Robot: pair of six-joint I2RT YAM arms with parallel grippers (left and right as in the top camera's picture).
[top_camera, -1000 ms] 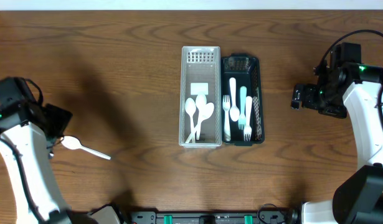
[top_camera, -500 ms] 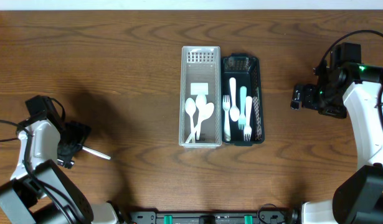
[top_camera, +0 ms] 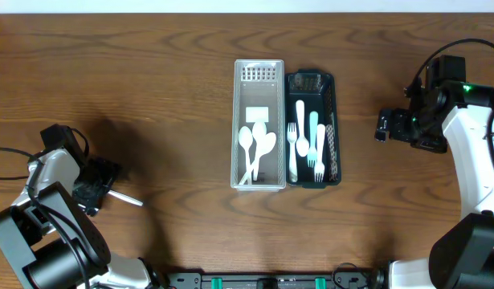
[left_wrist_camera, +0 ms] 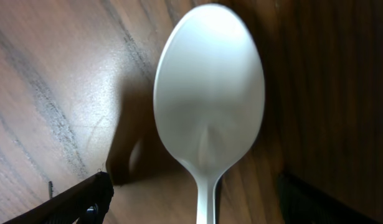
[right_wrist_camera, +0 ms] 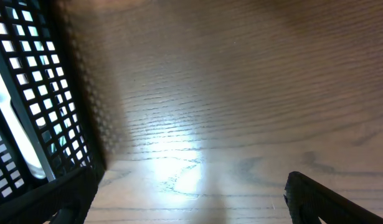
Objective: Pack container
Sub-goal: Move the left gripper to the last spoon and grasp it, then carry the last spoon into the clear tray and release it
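Note:
A white plastic spoon (left_wrist_camera: 210,112) lies on the wooden table at the far left; in the overhead view only its handle (top_camera: 126,197) shows from under my left gripper (top_camera: 92,185). The left gripper (left_wrist_camera: 197,199) is open, low over the spoon, with one finger on each side of the handle and apart from it. A clear basket (top_camera: 235,120) at mid-table holds white spoons (top_camera: 259,148). A dark mesh basket (top_camera: 336,128) beside it holds white forks (top_camera: 307,148). My right gripper (top_camera: 383,126) is open and empty, to the right of the dark basket (right_wrist_camera: 35,93).
The two baskets stand side by side, touching, in the middle of the table. Bare wood lies between the left spoon and the baskets. The right gripper (right_wrist_camera: 191,199) hangs above bare wood.
My left arm has swung in and come down over the loose spoon, so its bowl is now hidden from overhead. The right arm has not moved.

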